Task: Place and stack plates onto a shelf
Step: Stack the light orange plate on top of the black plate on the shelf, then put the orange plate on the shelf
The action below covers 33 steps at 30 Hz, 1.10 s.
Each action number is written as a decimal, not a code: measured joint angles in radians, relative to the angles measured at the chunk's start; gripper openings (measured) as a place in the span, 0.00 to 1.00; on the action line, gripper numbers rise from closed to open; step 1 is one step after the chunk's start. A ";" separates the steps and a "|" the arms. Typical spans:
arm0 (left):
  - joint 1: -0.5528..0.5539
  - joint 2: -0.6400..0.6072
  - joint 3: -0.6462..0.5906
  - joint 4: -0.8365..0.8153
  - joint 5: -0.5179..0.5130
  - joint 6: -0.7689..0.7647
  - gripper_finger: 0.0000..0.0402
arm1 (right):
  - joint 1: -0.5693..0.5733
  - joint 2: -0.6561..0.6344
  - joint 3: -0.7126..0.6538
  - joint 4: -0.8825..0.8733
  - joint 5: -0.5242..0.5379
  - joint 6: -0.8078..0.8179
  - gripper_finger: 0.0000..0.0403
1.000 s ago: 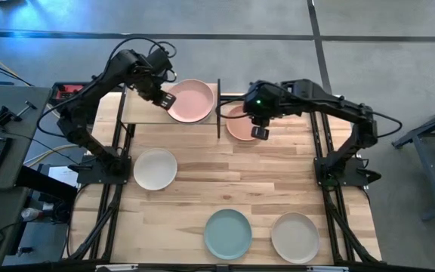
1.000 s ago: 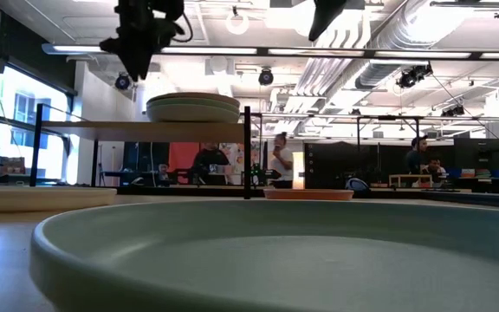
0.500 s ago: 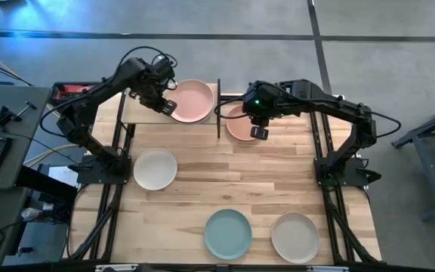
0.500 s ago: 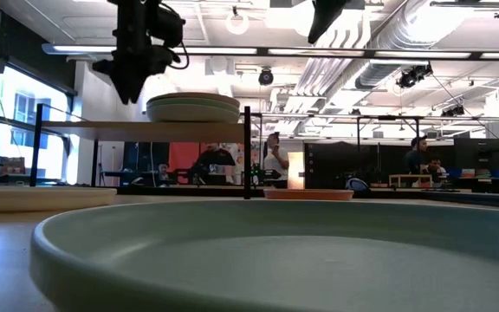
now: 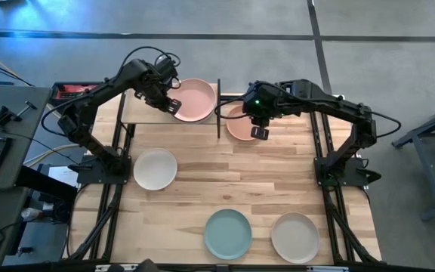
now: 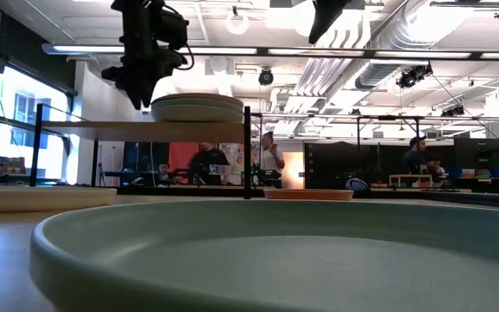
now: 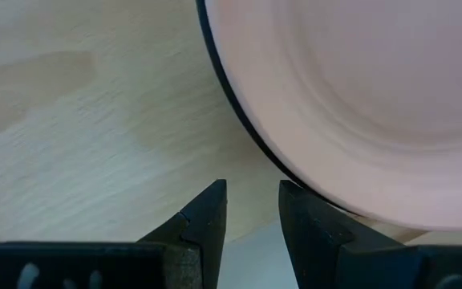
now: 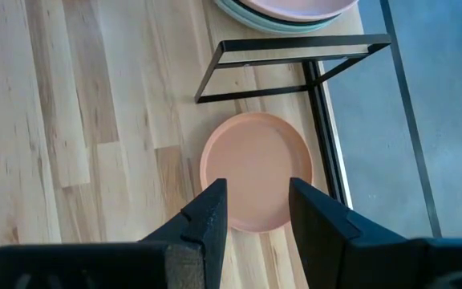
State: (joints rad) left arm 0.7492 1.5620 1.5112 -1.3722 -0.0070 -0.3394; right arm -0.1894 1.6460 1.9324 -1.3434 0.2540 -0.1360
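Note:
A stack of plates, pink on top [image 5: 196, 100], sits on the light-wood shelf [image 5: 143, 113], at its right end beside a black post. My left gripper [image 5: 171, 99] is over the shelf at the stack's left rim, fingers pointing down and narrowly open [image 7: 253, 205]. A salmon plate [image 8: 255, 172] lies flat on the tabletop just right of the shelf. My right gripper [image 5: 259, 133] hovers above its near edge, open and clear of it. A white plate [image 5: 155, 168], a teal plate [image 5: 228, 233] and a beige plate [image 5: 294, 236] lie flat on the table. My left gripper meets the left rim of the stack [image 7: 273, 160] with the outer side of one finger [image 7: 299, 201]. The fingers come from above, pointing down at the shelf board. The stack stays flat on the shelf.
The shelf's black frame and post [image 5: 218, 109] stand between the stack and the salmon plate. The shelf's left half [image 5: 138, 109] is bare board. In the low view the teal plate [image 6: 249, 260] fills the foreground, and people stand far behind the table.
My left gripper has moved toward the table's right and slightly down, to the stack's left rim. The stack has slid a little toward the shelf's right end.

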 joint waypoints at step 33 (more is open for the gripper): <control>-0.048 -0.059 0.090 -0.141 0.009 0.060 0.26 | -0.003 0.079 0.000 -0.023 -0.136 0.073 0.27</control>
State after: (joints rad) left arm 0.7016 1.5032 1.6008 -1.5128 0.0016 -0.2795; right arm -0.1921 1.7255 1.9324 -1.3660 0.1179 -0.0634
